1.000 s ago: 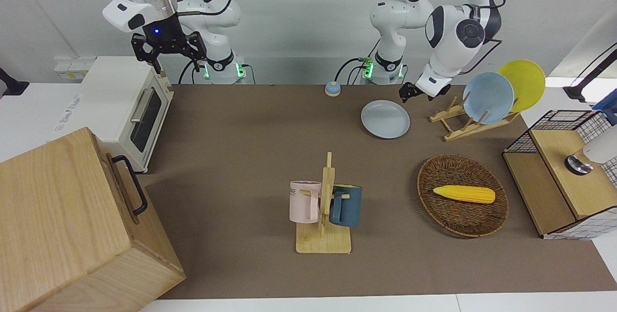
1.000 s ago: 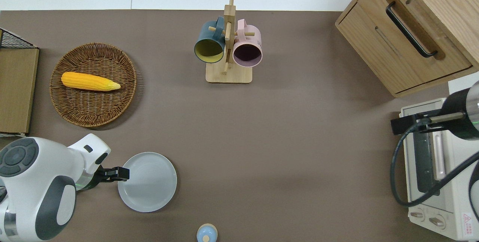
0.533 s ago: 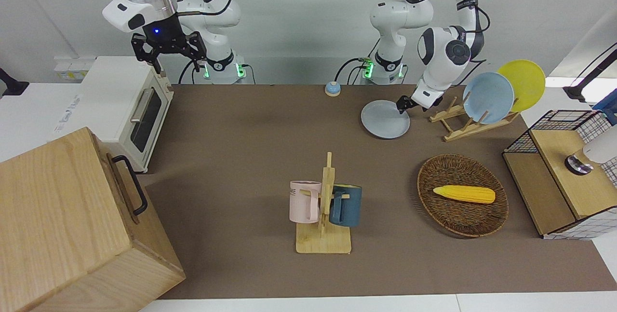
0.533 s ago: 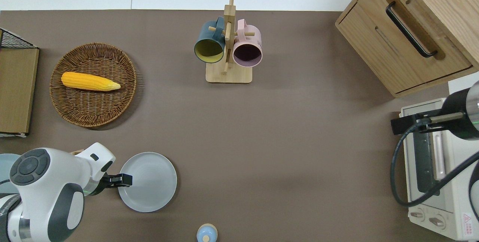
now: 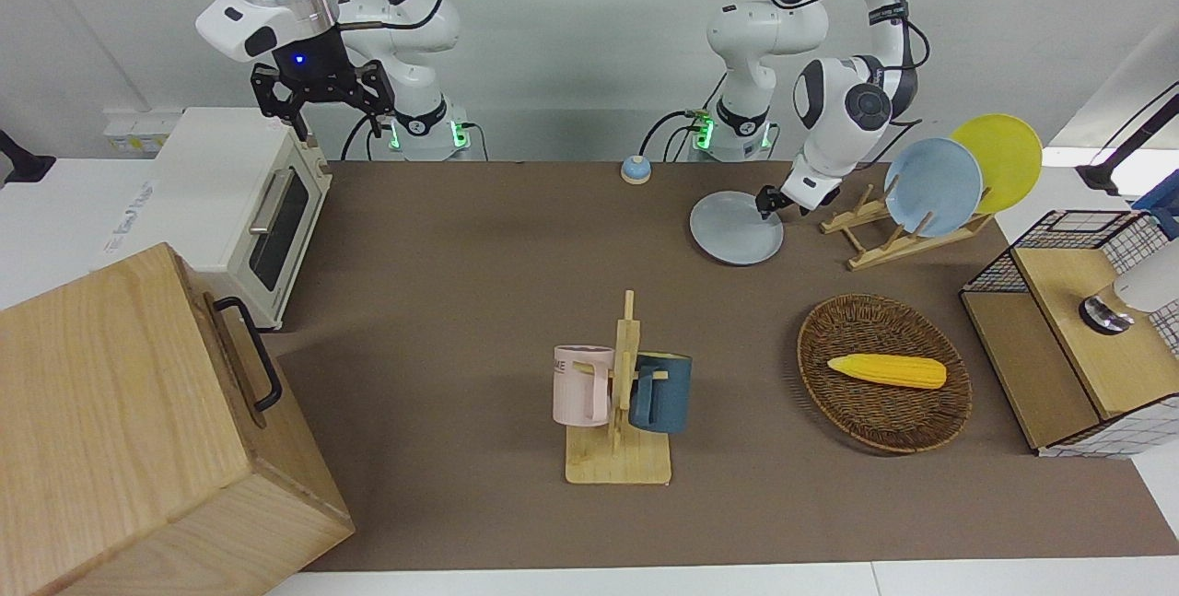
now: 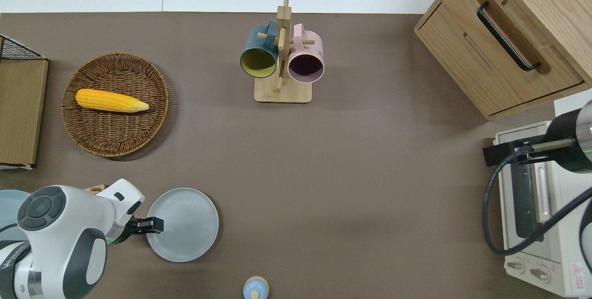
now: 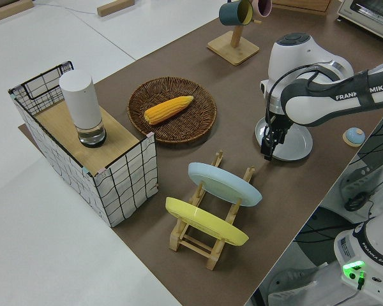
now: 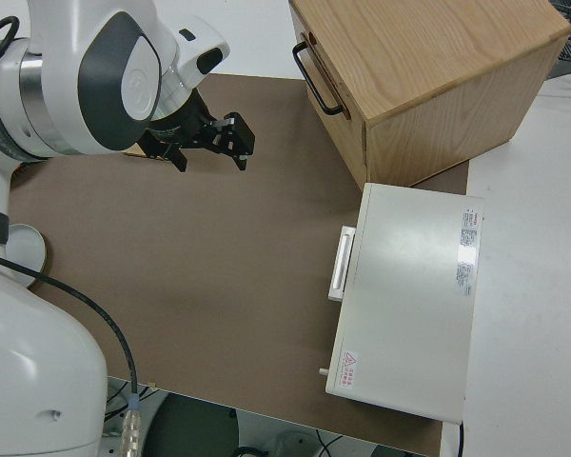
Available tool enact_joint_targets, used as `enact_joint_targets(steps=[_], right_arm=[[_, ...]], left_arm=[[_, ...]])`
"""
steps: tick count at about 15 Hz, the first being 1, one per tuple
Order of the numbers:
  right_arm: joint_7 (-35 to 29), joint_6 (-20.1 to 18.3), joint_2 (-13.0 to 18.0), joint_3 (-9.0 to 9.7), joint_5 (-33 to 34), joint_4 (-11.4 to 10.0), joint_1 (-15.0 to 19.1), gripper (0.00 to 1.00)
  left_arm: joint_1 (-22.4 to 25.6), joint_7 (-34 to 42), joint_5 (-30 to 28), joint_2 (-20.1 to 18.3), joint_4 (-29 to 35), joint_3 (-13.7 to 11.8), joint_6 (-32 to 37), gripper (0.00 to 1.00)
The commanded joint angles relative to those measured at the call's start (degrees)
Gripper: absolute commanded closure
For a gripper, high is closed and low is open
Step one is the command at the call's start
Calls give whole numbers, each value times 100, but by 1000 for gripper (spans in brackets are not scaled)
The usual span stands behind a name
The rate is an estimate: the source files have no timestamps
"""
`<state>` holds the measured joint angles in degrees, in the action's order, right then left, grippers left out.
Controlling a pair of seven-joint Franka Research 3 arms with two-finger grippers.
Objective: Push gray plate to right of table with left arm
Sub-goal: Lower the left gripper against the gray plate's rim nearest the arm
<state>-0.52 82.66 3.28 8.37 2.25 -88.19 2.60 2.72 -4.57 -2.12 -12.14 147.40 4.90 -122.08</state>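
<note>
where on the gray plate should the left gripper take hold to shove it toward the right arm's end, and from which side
No grasp needed: the gray plate lies flat with only a low raised rim, so bear on the outside of the rim. Come in low from the edge toward the left arm's end of the table, where the left gripper already sits at the rim, and push straight across. Probably keep the contact level with the plate's middle, so it doesn't spin away.

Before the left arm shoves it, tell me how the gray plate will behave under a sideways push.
The gray plate lies flat on the bare table, so it will probably slide rather than tip or roll. It looks rigid, so it should move as one piece. The left gripper meets its rim at one spot, so an off-centre push may spin it.
</note>
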Motion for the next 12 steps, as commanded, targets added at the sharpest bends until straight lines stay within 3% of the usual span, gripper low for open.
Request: enact_joint_targets(steps=[1,4,6,10,12], right_arm=[[87,-40,41,15,-5,-23,39,5],[87,-40,41,15,-5,-23,39,5],[87,-40,41,15,-5,-23,39,5],[87,-40,41,15,-5,-23,39,5],[87,-40,41,15,-5,-23,39,5]], left_arm=[[44,105,-8,185,122,2,-324,255],[53,254,-16,273,148,-42,-457,287],[44,254,-34,273,148,-68,-457,456],[44,246,-209,273,148,-77,-465,974],[44,176,-306,273,148,-112,-457,1000]])
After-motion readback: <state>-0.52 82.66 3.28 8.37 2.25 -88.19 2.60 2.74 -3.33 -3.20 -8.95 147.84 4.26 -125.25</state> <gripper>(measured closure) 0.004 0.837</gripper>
